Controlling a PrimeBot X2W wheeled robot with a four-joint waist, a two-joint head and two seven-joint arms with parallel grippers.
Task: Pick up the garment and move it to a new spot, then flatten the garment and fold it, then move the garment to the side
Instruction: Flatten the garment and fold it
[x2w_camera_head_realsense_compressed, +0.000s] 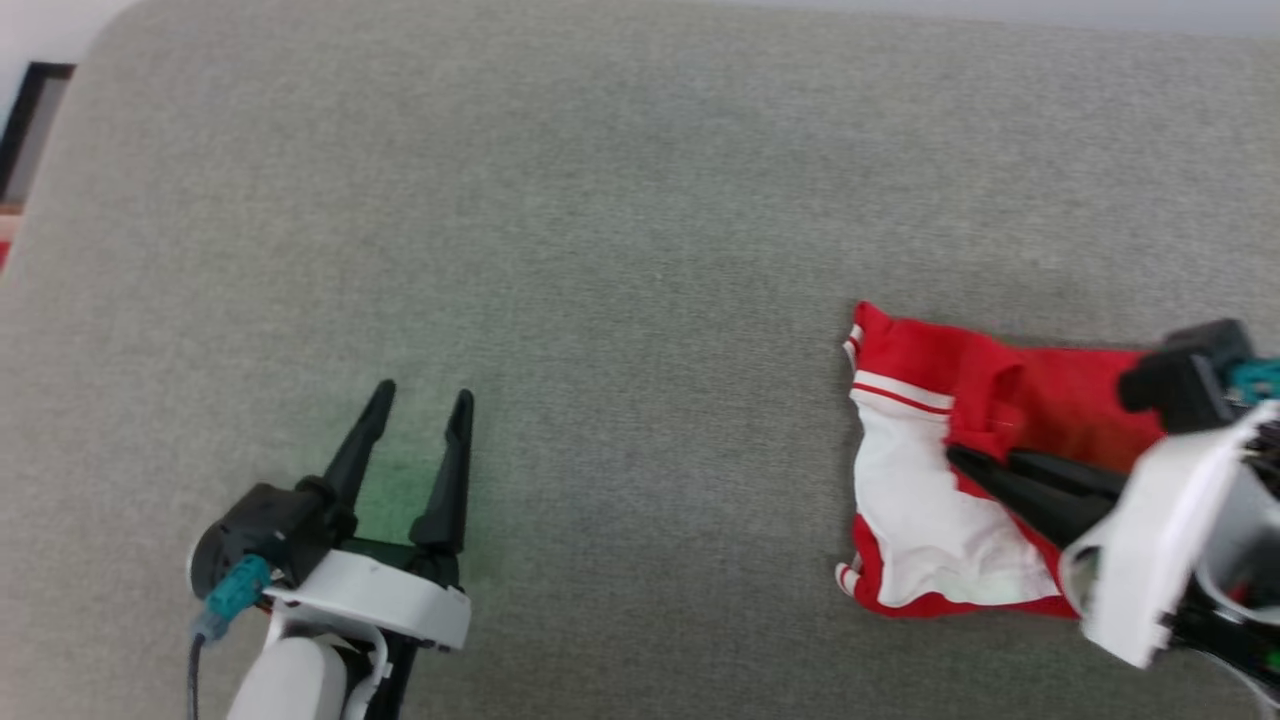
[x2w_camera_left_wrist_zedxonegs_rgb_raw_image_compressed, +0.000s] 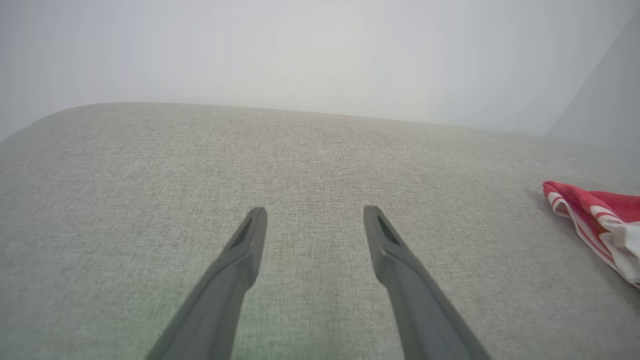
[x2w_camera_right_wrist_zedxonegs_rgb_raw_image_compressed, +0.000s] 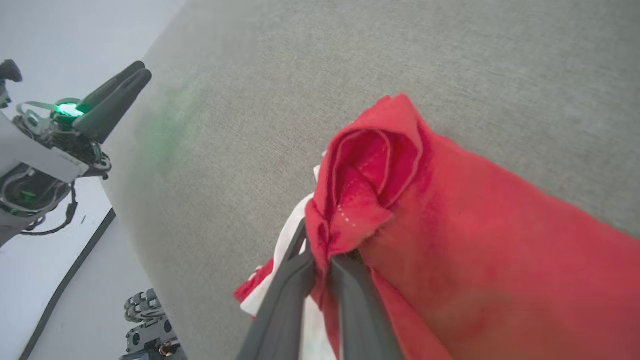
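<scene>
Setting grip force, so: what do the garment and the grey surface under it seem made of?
The garment: soft cloth, matte red and white, probably a knit; it bunches and folds where the right pincer pinches it. The surface: matte grey woven fabric, upholstery by the look; a fine flecked weave shows.

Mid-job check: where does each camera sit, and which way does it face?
Head view: on the head, looking down at the grey cushion; left gripper open at lower left, right gripper shut on the garment at right.
Left wrist view: on the left wrist, looking along its open fingers across the cushion.
Right wrist view: on the right wrist, looking along its fingers pinching the garment.
Shared: the garment, in all three.
</scene>
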